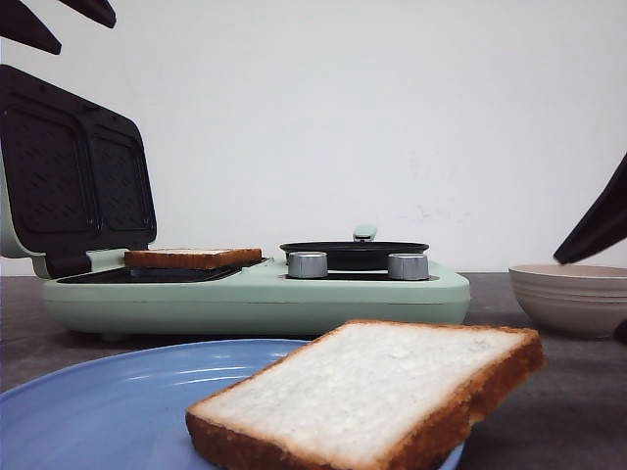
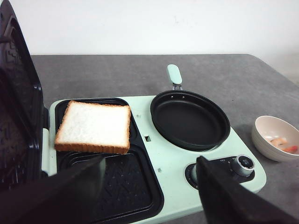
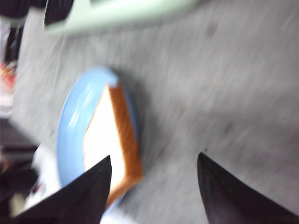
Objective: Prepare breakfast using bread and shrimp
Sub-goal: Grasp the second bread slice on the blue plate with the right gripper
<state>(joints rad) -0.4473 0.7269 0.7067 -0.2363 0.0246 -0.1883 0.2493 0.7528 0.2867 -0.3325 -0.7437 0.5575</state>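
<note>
The left gripper [image 2: 149, 186] hangs above the near edge of the mint-green breakfast maker [image 2: 161, 161], its dark fingers [image 2: 70, 191] spread wide with nothing between them. In its wrist view, toward 11 o'clock from the fingers, one slice of bread [image 2: 94, 126] lies flat on the far section of the black grill plate [image 2: 119, 186], beside the raised lid [image 2: 18, 116]. Toward 1 o'clock sits the round black pan [image 2: 189, 119] with its mint handle [image 2: 174, 74], and nearer, at 3 o'clock, a silver knob [image 2: 243, 163]. Farther out at 3 o'clock a cream bowl [image 2: 261, 140] rests on the grey table [image 2: 117, 74], holding a small pink-orange shrimp [image 2: 280, 141].

The right gripper [image 3: 154, 186] is likewise released, fingers [image 3: 84, 196] apart and empty, over bare table. Its view is blurred. At 10 o'clock from it the second slice of bread [image 3: 110, 140] lies on the blue plate [image 3: 74, 116], its crust overhanging the rim. In the front view this slice [image 1: 367, 387] fills the foreground at 6 o'clock.
</note>
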